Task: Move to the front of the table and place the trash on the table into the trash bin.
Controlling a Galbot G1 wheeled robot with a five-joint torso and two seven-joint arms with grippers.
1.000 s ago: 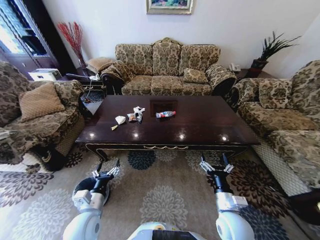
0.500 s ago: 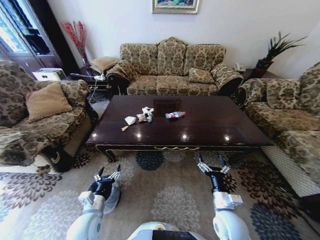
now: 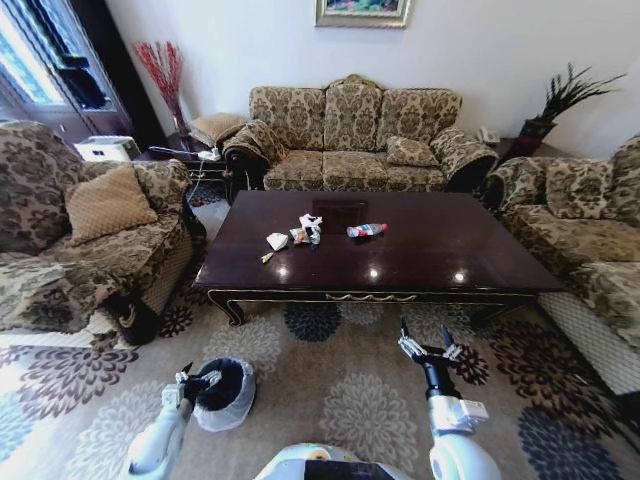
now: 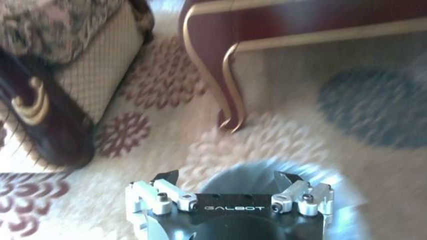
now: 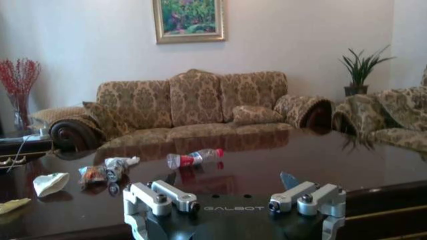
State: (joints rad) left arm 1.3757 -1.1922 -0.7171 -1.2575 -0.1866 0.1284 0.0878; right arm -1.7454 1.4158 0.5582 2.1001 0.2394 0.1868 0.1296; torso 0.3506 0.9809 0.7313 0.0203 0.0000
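Note:
The table (image 3: pixel 420 262) stands ahead of me, dark and glossy. On its left half lies the trash: a crumpled white paper (image 3: pixel 277 240), crinkled wrappers (image 3: pixel 306 230), a crushed clear bottle (image 3: pixel 366 230) and a small scrap (image 3: pixel 265 257). The trash bin (image 3: pixel 224 395), bag-lined, sits on the carpet at my lower left. My left gripper (image 3: pixel 193 378) is open and empty right above the bin (image 4: pixel 347 200). My right gripper (image 3: pixel 425 346) is open and empty, short of the table's front edge. In the right wrist view, the bottle (image 5: pixel 193 158), wrappers (image 5: pixel 103 172) and paper (image 5: pixel 50 182) lie beyond the right gripper (image 5: pixel 227 182).
Patterned sofas surround the table: one behind (image 3: pixel 355 140), an armchair left (image 3: pixel 70 240), another sofa right (image 3: pixel 590 250). A dark carved wooden arm front is part of the left armchair. The table's carved leg (image 4: pixel 230 85) rises just past the bin. Open floral carpet (image 3: pixel 350 400) lies before me.
The whole head view has shifted, so the camera moved; table and sofas now sit further right. My left gripper has dropped lower beside the bin. The trash lies as before.

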